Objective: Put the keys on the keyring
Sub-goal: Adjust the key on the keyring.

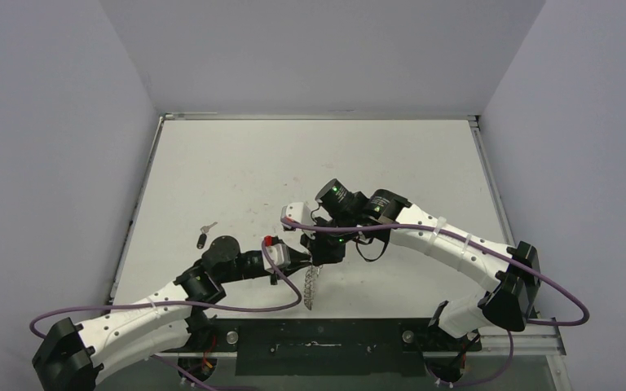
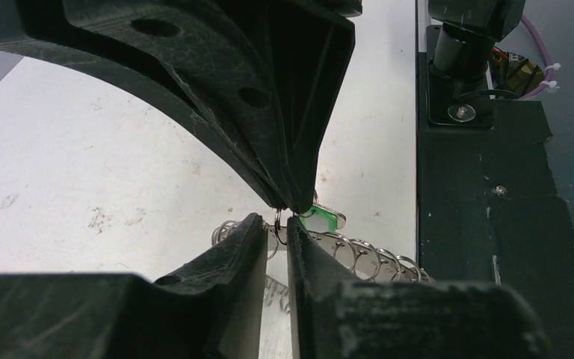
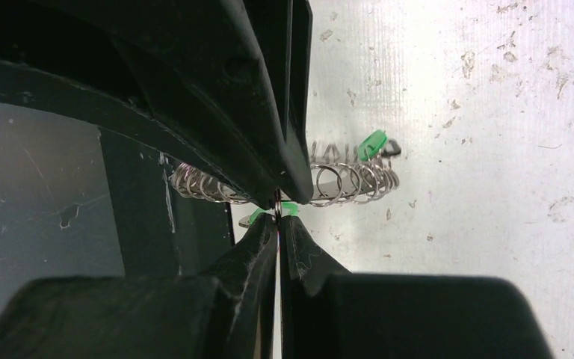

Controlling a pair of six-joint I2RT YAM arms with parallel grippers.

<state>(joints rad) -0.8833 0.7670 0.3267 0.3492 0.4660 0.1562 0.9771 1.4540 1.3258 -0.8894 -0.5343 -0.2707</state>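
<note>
The keyring (image 1: 310,287) hangs tilted well above the table, below the two grippers' tips, which meet over the near middle. My left gripper (image 1: 308,265) has its fingers drawn close around the keyring's coiled rim (image 2: 366,258), with a narrow gap between the pads (image 2: 276,221). My right gripper (image 3: 279,218) is shut on a small wire loop at the head of the green key (image 2: 321,218). That key lies right against the keyring (image 3: 344,179). A black-headed key (image 1: 201,241) and a silver key (image 1: 208,227) lie together on the table to the left.
The black mounting plate (image 1: 318,346) runs along the near edge, close under the keyring. Purple cables (image 1: 212,308) loop beside both arms. Grey walls close the table (image 1: 310,155) in at the left, right and back.
</note>
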